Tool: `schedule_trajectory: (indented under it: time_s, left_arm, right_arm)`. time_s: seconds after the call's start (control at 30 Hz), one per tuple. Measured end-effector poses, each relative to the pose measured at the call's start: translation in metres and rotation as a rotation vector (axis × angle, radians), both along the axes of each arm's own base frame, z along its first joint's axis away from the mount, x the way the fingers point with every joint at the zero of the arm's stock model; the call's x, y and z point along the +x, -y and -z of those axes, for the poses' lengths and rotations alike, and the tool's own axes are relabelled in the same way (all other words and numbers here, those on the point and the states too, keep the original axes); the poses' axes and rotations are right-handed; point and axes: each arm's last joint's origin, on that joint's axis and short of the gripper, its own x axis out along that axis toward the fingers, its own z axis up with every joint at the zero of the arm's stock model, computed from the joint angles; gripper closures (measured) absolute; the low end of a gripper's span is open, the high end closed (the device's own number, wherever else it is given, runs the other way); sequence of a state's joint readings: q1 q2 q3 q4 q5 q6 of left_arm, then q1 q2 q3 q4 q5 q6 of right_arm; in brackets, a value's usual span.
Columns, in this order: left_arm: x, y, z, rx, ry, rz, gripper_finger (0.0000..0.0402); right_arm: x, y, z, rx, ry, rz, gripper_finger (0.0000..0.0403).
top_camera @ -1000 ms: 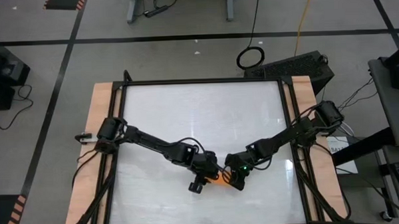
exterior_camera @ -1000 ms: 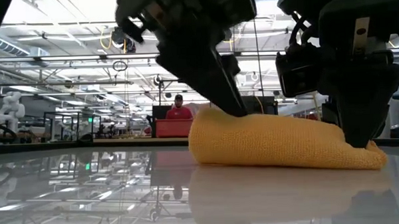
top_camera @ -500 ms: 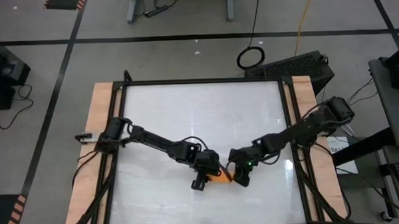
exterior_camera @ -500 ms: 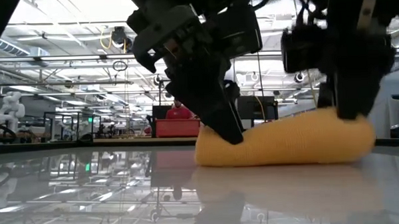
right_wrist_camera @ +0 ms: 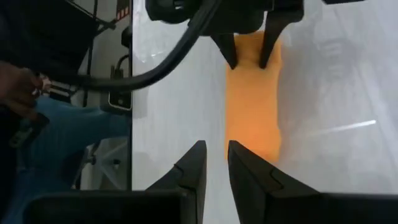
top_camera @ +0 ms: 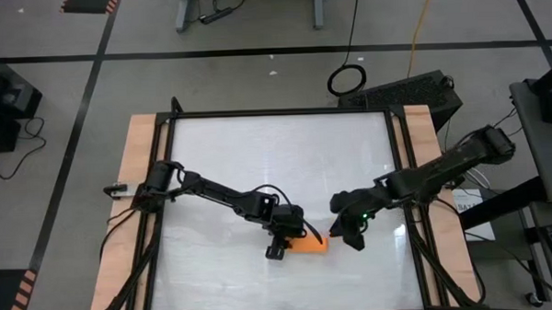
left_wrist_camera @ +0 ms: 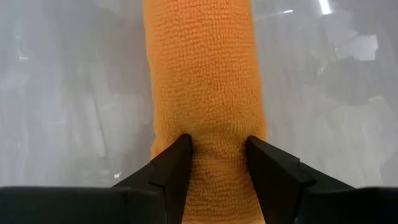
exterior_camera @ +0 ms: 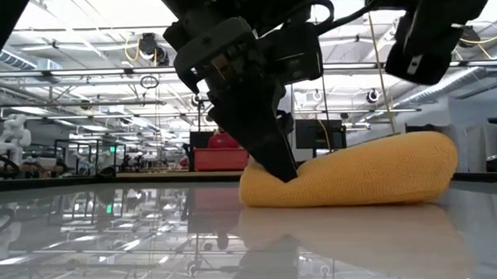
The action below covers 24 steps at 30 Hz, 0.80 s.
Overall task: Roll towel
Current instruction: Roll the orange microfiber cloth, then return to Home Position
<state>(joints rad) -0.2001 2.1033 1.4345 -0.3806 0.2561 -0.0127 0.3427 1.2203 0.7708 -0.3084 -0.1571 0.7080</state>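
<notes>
Our left gripper [left_wrist_camera: 214, 163] has its jaws clamped on one end of the towel [top_camera: 309, 246], which lies as a finished-looking roll on the table [top_camera: 285, 164], a little in front of the middle and about mid-width. We judge that grip is there to keep the roll from springing loose. To the right, our right gripper [top_camera: 345, 236] is rising well clear of the other end, jaws nearly together and gripping nothing. The towel is soft, nubbly orange cloth, a plump cylinder; the table is glossy and mirror-like.
</notes>
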Motion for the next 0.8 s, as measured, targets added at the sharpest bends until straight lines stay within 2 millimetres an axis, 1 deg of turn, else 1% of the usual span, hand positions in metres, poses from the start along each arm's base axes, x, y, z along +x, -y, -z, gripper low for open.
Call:
schedule_trajectory:
  time_s: [0.17,0.23,0.33,0.47,0.57,0.63,0.7,0.8]
  left_arm:
    - [0.000,-0.002,0.000,-0.009,-0.003,-0.009,0.0240]
    - [0.000,-0.001,-0.001,-0.020,-0.004,-0.004,0.0240]
    - [0.000,-0.001,-0.002,-0.035,-0.012,0.001,0.0240]
    - [0.001,0.001,-0.008,-0.085,-0.044,0.016,0.0240]
    - [0.002,0.002,-0.019,-0.105,-0.065,0.032,0.0240]
    - [0.001,0.002,-0.031,-0.104,-0.057,0.050,0.0240]
    - [-0.001,0.002,-0.047,-0.103,-0.034,0.059,0.0240]
    - [-0.007,-0.002,-0.071,-0.069,0.002,0.052,0.0240]
  right_arm:
    - [-0.018,-0.002,-0.013,-0.032,0.036,-0.053,0.0345]
    - [-0.024,-0.003,-0.018,-0.055,0.055,-0.053,0.0336]
    - [-0.033,-0.002,-0.024,-0.108,0.082,-0.018,0.0303]
    - [-0.046,0.001,-0.031,-0.170,0.111,0.036,0.0237]
    - [-0.055,0.002,-0.038,-0.190,0.143,0.038,0.0198]
    - [-0.062,0.003,-0.041,-0.213,0.162,0.046,0.0182]
    - [-0.069,0.004,-0.045,-0.240,0.184,0.066,0.0173]
    - [-0.078,0.006,-0.050,-0.264,0.220,0.091,0.0171]
